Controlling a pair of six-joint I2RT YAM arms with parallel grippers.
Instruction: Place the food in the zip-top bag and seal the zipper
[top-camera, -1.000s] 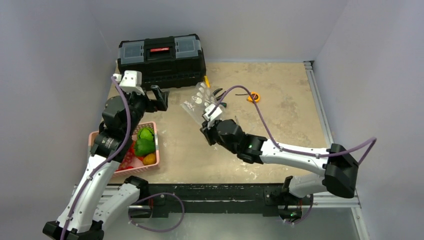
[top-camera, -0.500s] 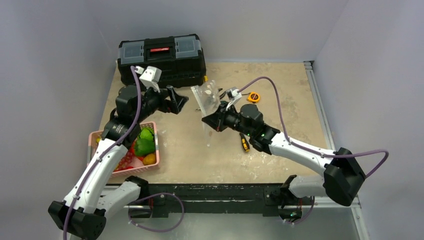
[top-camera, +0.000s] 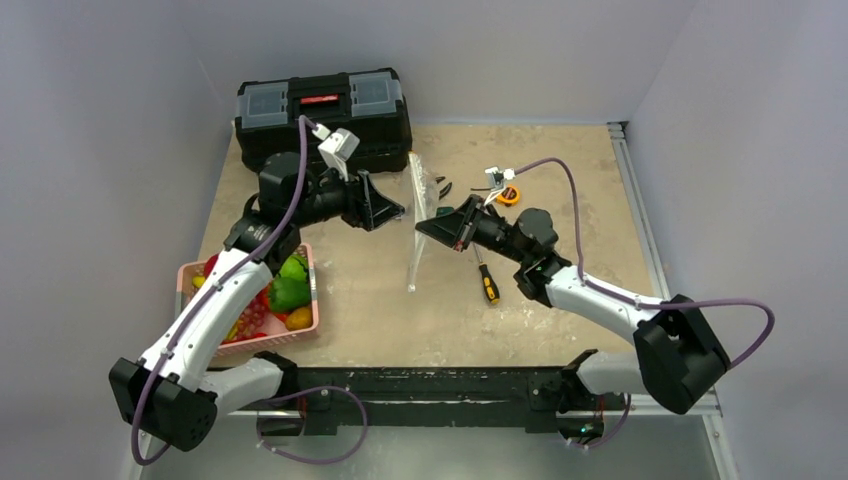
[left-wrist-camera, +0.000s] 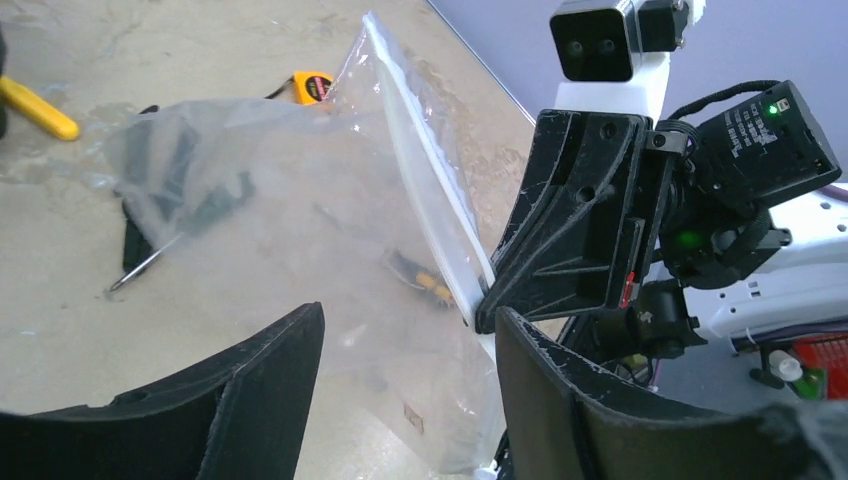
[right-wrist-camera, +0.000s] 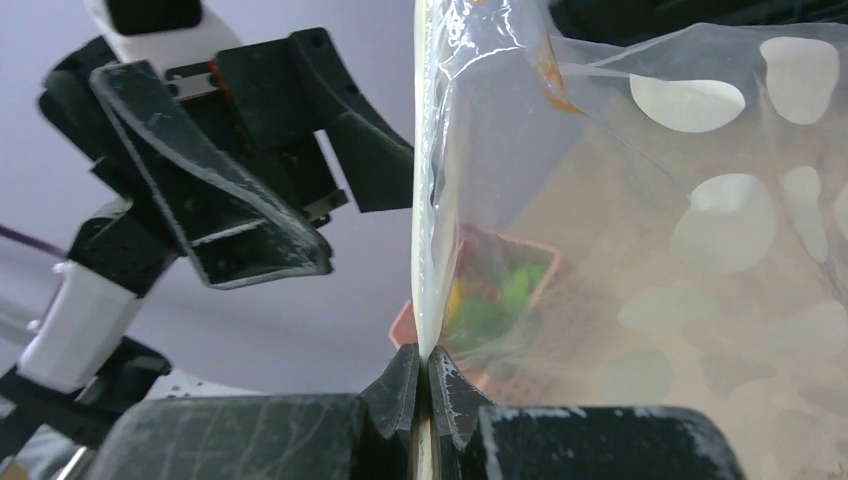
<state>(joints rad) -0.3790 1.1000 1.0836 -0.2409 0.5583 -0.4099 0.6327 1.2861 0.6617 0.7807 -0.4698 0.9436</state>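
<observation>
The zip-top bag (top-camera: 418, 235) hangs upright above the table, edge-on in the top view, clear with white dots (right-wrist-camera: 700, 215). Its zipper (left-wrist-camera: 430, 190) is a whitish strip along the mouth edge. My right gripper (right-wrist-camera: 422, 365) is shut on that strip near its middle (top-camera: 432, 228). My left gripper (top-camera: 392, 212) stands open just left of the bag. In the left wrist view the bag's lower part shows between its fingers (left-wrist-camera: 255, 395), unpinched. The food (top-camera: 288, 285) lies in the pink basket (top-camera: 305, 325) at the left and shows through the bag (right-wrist-camera: 505, 290).
A black toolbox (top-camera: 322, 115) stands at the back left. A yellow-handled screwdriver (top-camera: 487, 285) lies under the right arm. An orange tape measure (top-camera: 508, 195) and dark hand tools (top-camera: 440, 187) lie behind the bag. Walls close in on three sides.
My right gripper lifted the bag off the table and turned it upright. My left gripper swung right from beside the toolbox up to the bag, and its jaws narrowed somewhat.
</observation>
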